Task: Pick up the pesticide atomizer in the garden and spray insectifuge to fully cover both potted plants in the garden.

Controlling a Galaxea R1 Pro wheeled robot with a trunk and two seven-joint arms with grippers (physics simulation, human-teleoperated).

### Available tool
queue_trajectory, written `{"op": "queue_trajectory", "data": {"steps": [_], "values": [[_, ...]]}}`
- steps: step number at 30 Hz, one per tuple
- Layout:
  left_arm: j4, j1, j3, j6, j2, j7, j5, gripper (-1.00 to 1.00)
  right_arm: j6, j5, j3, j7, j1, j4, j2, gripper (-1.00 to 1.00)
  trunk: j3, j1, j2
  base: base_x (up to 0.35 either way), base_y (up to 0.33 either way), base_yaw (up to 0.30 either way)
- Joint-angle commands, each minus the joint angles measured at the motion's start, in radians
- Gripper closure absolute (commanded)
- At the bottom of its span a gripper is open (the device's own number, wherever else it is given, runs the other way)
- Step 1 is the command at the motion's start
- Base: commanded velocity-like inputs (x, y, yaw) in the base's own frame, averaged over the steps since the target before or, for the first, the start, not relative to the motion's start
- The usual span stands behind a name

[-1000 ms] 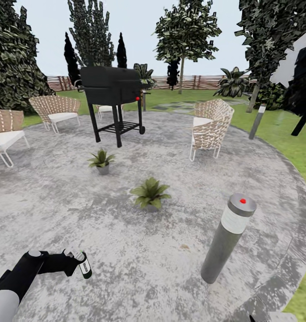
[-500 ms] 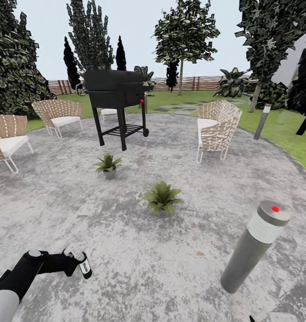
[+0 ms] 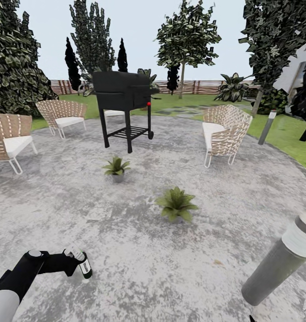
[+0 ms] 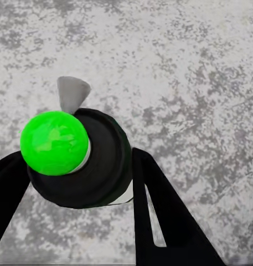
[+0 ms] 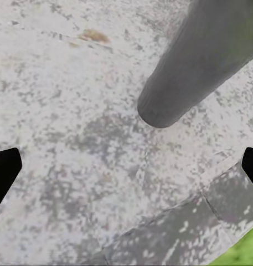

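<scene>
Small dark pesticide atomizer with pale label [image 3: 84, 266] is seen at lower left of the head view, clamped in the black left gripper [image 3: 77, 264] above the round grey stone patio [image 3: 139, 250]. In the left wrist view the bottle [image 4: 87, 160] is pinched between the two black fingers [image 4: 159, 216], jaws closed onto its body, a bright green ball [image 4: 54, 142] sitting over its top. Two potted plants, low green rosettes in small grey pots, stand on the patio near frame centre: one [image 3: 116, 167] mid-left, below the black wheeled barbecue grill [image 3: 122, 96], the other [image 3: 176, 204] lower and to the right; the two are apart from each other and well apart from the atomizer. A grey bollard lamp with red dot [image 3: 282, 259] is cut off at the lower right edge. In the right wrist view the right gripper [image 5: 126, 172] is spread wide, black fingertips [image 5: 4, 169] at the frame's far sides, nothing held, bollard base [image 5: 181, 94] between them on the paving. Woven chairs [image 3: 226, 132] ring the patio; wooden fence [image 3: 202, 85] and trees behind.
</scene>
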Motion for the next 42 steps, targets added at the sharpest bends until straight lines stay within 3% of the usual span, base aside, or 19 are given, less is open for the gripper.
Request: {"op": "queue_trajectory", "data": {"steps": [1,18,22,26,42], "values": [[-0.001,0.0,0.005,0.01,-0.001,-0.007,-0.003,1.0,-0.004,0.007,-0.009,0.004,-0.001,0.001,0.0,-1.0,-0.001,0.0,0.0,0.141,0.339,0.0],[-0.001,0.0,0.005,0.01,-0.004,-0.006,-0.003,1.0,-0.004,0.007,-0.009,0.004,0.0,0.001,0.001,-1.0,-0.001,0.0,0.0,0.169,0.318,-0.229],[-0.001,0.0,0.005,0.01,-0.006,-0.003,-0.003,1.0,-0.004,0.007,-0.009,0.004,-0.001,0.001,0.0,-1.0,-0.001,0.0,0.0,0.292,0.186,-0.268],[-0.001,0.0,0.004,0.01,-0.026,0.038,-0.003,1.0,-0.004,0.007,-0.009,0.004,-0.001,0.001,0.001,-1.0,-0.001,0.0,0.0,0.328,0.102,-0.268],[-0.001,0.0,0.003,0.01,-0.028,0.049,-0.003,1.0,-0.004,0.007,-0.009,0.004,-0.001,0.001,0.001,-1.0,-0.001,0.0,0.0,0.299,0.199,-0.268]]}}
